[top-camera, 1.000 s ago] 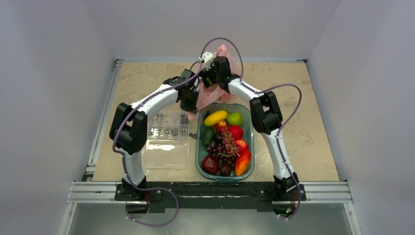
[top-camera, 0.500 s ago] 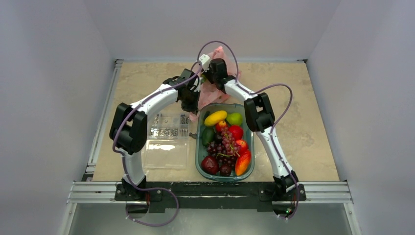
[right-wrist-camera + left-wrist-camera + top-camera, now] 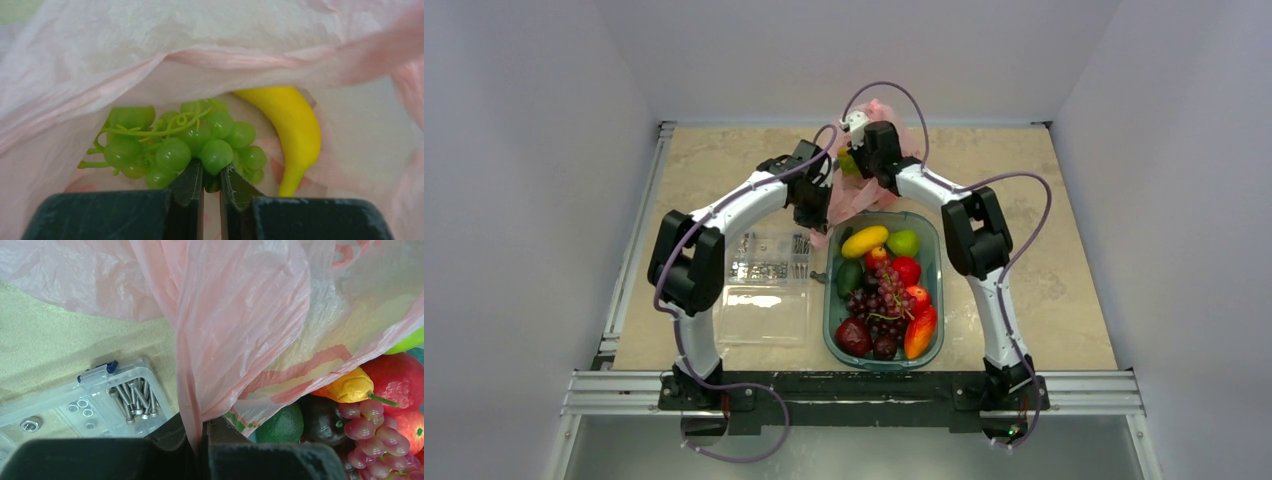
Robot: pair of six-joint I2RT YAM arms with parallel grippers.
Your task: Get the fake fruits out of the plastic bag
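clear screw box (image 3: 767, 288) | left of green tray (image 3: 832, 312) | on table (image 3: 1064, 260)

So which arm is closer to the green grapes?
Right. The right end effector is inside the plastic bag, closed on the near edge of the green grapes. The left end effector is outside the bag, pinching a fold of its plastic, apart from them.

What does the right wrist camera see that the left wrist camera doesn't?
Only the right wrist camera: the green grape bunch and yellow banana inside the pink plastic bag, with the right gripper closed on the grapes. Only the left wrist camera: a clear box of bolts, purple grapes, a red fruit, and the left gripper pinching a fold of the bag. Both: the pink plastic bag.
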